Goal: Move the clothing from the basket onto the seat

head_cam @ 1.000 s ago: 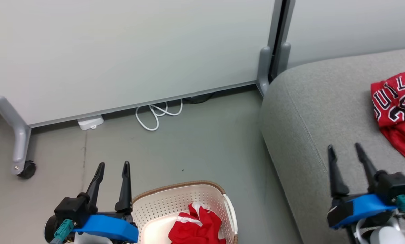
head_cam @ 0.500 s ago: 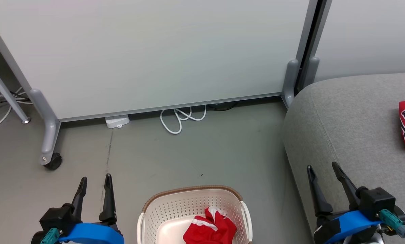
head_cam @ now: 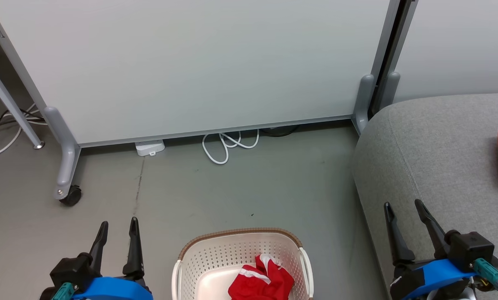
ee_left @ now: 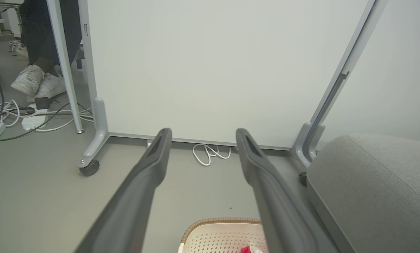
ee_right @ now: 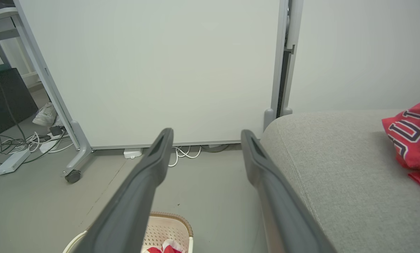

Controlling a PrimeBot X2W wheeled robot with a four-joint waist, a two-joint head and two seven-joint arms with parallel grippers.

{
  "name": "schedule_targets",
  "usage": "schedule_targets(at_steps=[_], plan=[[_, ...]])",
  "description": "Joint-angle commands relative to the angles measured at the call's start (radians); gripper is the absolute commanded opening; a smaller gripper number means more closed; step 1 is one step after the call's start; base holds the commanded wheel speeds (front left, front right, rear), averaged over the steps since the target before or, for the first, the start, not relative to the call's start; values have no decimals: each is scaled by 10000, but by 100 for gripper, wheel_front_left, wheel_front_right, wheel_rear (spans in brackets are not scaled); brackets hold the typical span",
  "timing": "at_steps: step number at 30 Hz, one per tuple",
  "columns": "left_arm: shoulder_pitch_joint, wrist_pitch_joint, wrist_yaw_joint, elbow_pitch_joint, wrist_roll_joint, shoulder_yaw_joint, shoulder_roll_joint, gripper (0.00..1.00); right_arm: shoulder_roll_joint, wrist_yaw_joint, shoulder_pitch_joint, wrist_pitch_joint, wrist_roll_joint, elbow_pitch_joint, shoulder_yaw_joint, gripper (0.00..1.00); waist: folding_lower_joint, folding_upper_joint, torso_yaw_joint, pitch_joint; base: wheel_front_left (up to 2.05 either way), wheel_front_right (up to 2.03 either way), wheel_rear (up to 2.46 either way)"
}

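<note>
grey floor point(head_cam: 274, 187) runs up to a pale rolling partition point(head_cam: 190, 62) that closes off the far side, well beyond the basket point(head_cam: 240, 231). at the partition's foot, straight beyond the basket, lies a looped white cable point(head_cam: 226, 146), with a small white box point(head_cam: 150, 147) further left. a grey leg on a black caster point(head_cam: 70, 195) stands off to the basket's far left. past that are a tangle of cords point(ee_left: 27, 114) and a person's pale shoes point(ee_left: 37, 82).

the seat point(head_cam: 432, 158), a big light-grey cushion, rises to the right of the basket. its rounded edge and stitched seam face the basket, and a bare strip of floor separates the two.

the basket is cream, perforated and brown-rimmed. it holds crumpled red shorts point(head_cam: 261, 285) with white stripes, bunched toward its right side. the red jersey point(ee_right: 410, 140), with black white-edged letters showing, lies on the seat well to the right of the basket.

the left gripper point(head_cam: 119, 223) hangs just left of the basket. the right gripper point(head_cam: 402, 203) is off to its right, over the seat's near edge. both have their jaws spread wide with nothing between them.
</note>
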Motion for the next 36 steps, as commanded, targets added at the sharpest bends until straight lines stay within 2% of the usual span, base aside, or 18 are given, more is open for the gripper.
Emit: schedule_targets(at_steps=[1, 12, 18, 22, 36], plan=[[102, -30, -7, -21, 4, -21, 54, 100, -10, 3, 110, -55, 95, 27, -15, 100, 0, 0, -11, 4, 0, 0, 0], [51, -30, -7, 55, -66, -183, 143, 100, -9, 1, 36, -121, 126, -45, 101, 100, 0, 0, -178, 166, 0, 0, 0], [-307, -30, -8, 104, -372, -543, 61, 100, -9, 1, -190, -144, 155, -278, 213, 100, 0, 0, -434, 711, 0, 0, 0], [-893, 39, -6, 749, -549, -1176, 248, 100, -11, 1, -585, -134, 144, -551, 465, 100, 0, 0, -828, 1549, 0, 0, 0], [-4451, 1089, -5, 4278, -689, -3254, 898, 100, -4, 3, -2238, -617, 642, -1762, 1400, 100, 0, 0, -2834, 5868, 0, 0, 0]])
